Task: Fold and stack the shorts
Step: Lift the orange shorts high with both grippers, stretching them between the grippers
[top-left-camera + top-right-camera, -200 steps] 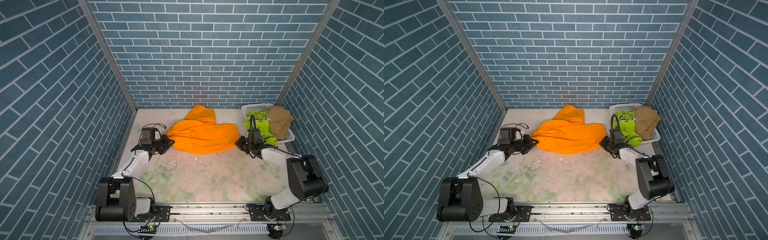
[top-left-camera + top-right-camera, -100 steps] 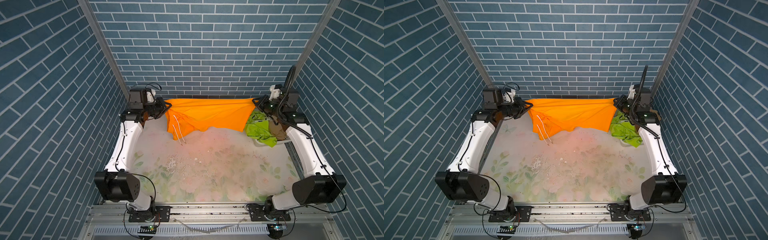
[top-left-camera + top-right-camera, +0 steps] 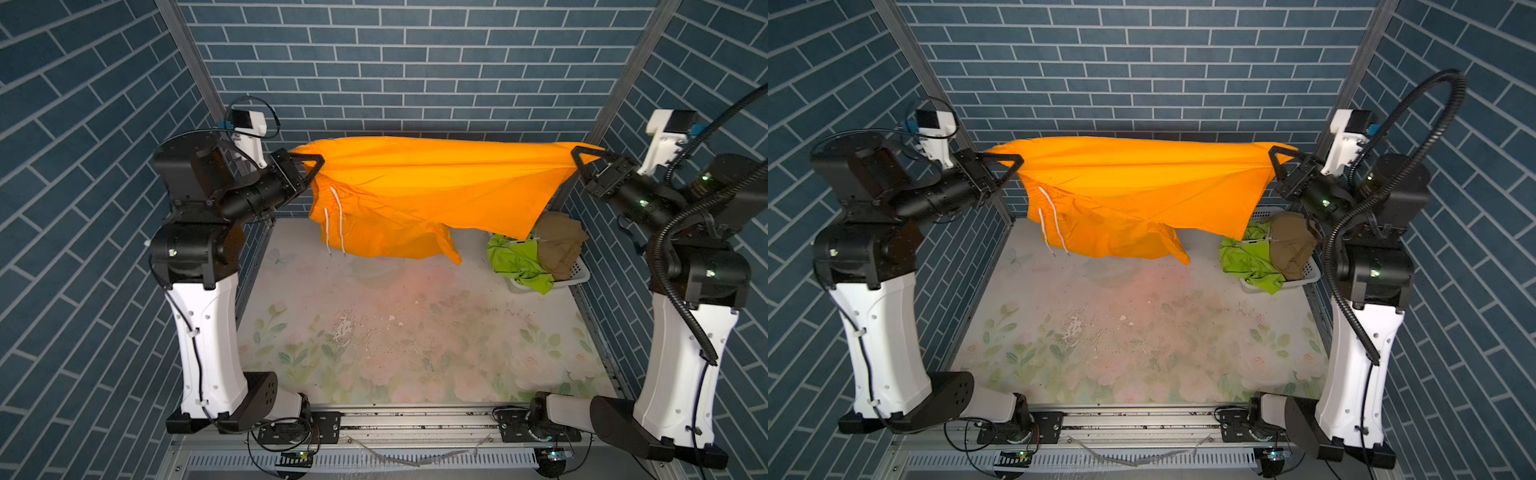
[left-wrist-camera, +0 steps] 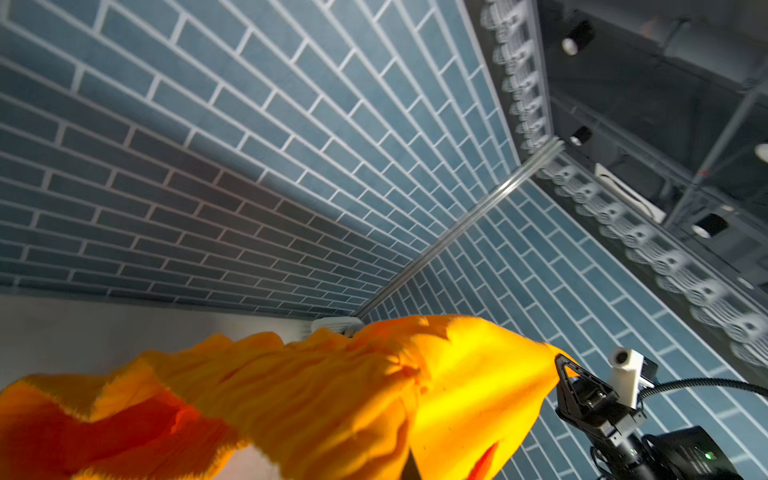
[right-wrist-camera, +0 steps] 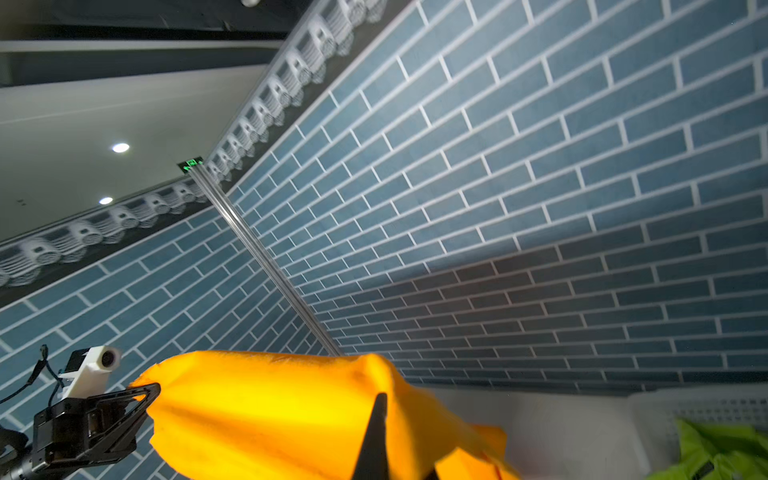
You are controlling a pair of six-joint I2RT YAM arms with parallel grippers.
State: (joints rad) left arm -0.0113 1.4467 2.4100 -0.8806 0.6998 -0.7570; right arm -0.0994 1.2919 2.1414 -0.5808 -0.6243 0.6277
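The bright orange shorts (image 3: 415, 187) hang stretched in the air across the back of the table, their white drawstring (image 3: 334, 220) dangling on the left. My left gripper (image 3: 309, 164) is shut on the left end of the cloth. On the right end my right gripper (image 3: 582, 160) is shut too. Both top views show the same hold, with the orange shorts (image 3: 1133, 183) sagging between the arms. In the left wrist view the orange cloth (image 4: 311, 395) covers my jaws. A dark finger (image 5: 374, 436) presses into the cloth (image 5: 270, 407) in the right wrist view. The lime green shorts (image 3: 517, 264) and tan-brown shorts (image 3: 559, 241) lie in the basket.
A white perforated basket (image 3: 577, 276) stands at the back right corner, with the green pair spilling over its front rim. The floral table mat (image 3: 415, 340) lies below the hanging cloth. Blue brick walls (image 3: 415, 62) close in the back and both sides.
Both arms rose from the table and spread apart. The orange shorts went from a heap on the mat to hanging stretched between the grippers, then higher still.
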